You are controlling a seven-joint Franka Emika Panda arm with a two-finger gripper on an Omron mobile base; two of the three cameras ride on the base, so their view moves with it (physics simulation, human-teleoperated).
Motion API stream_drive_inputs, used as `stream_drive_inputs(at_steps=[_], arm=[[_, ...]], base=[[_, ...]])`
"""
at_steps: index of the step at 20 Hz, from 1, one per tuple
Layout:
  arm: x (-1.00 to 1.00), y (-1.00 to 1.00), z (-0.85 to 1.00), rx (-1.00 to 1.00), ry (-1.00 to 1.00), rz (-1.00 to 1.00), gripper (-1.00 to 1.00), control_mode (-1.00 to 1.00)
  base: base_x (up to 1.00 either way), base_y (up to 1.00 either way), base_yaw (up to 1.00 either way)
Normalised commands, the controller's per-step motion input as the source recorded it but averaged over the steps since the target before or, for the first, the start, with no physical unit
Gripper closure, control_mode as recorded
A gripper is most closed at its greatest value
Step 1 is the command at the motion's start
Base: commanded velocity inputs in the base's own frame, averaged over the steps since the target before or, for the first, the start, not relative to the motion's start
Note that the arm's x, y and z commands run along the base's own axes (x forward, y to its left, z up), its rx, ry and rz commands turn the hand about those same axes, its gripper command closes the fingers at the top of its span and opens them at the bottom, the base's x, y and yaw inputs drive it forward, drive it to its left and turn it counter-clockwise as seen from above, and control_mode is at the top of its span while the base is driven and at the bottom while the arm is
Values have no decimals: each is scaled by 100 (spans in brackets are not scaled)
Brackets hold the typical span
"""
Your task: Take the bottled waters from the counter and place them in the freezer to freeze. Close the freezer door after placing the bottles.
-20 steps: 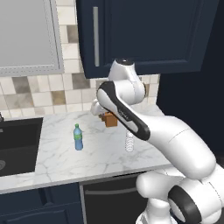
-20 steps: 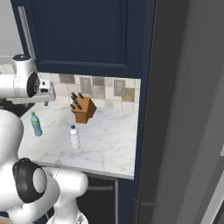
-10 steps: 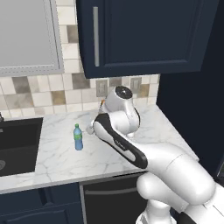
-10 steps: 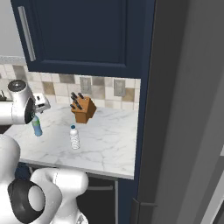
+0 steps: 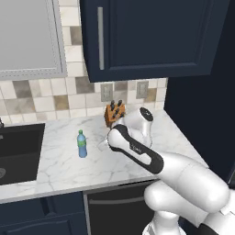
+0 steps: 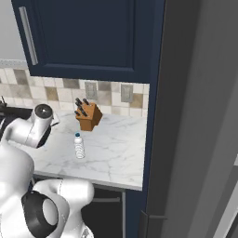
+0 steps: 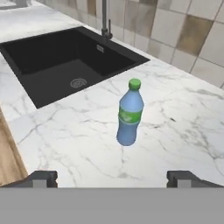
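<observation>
In the hand view the blue-tinted bottled water (image 7: 130, 113) with a green cap stands upright on the marble counter (image 7: 183, 131). My gripper (image 7: 113, 179) is open, its fingertips (image 7: 41, 178) wide apart and short of the bottle, with nothing between them. From the left base the same bottle (image 5: 81, 144) stands just left of my lowered arm (image 5: 135, 149). The clear ribbed bottle (image 6: 79, 146) with a blue cap stands upright in front of the knife block. The tall grey front of the freezer (image 6: 200, 102) rises at the right; I cannot tell whether its door is open.
A black sink (image 7: 65, 61) with a faucet (image 7: 105, 22) is sunk into the counter beyond the blue bottle. A wooden knife block (image 6: 88, 116) stands by the tiled wall. Navy wall cabinets (image 5: 147, 36) hang above, and a black dishwasher front (image 5: 114, 211) sits below.
My arm has swung down from high above the counter to low over it, beside the blue bottle. Both bottles stay where they were.
</observation>
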Motion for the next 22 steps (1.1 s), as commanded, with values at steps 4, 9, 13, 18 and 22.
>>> stream_drive_inputs(at_steps=[4,9,13,18,22], arm=[[43,4,-6,0,-5,33,-100,-100],[43,5,-6,0,-6,37,-100,-100],[24,0,-2,0,-14,32,-100,-100],[3,3,0,0,-4,18,-100,-100],[0,0,0,0,0,0,-100,-100]], base=[[0,0,0],[0,0,0],[0,0,0],[0,0,0],[0,0,0]])
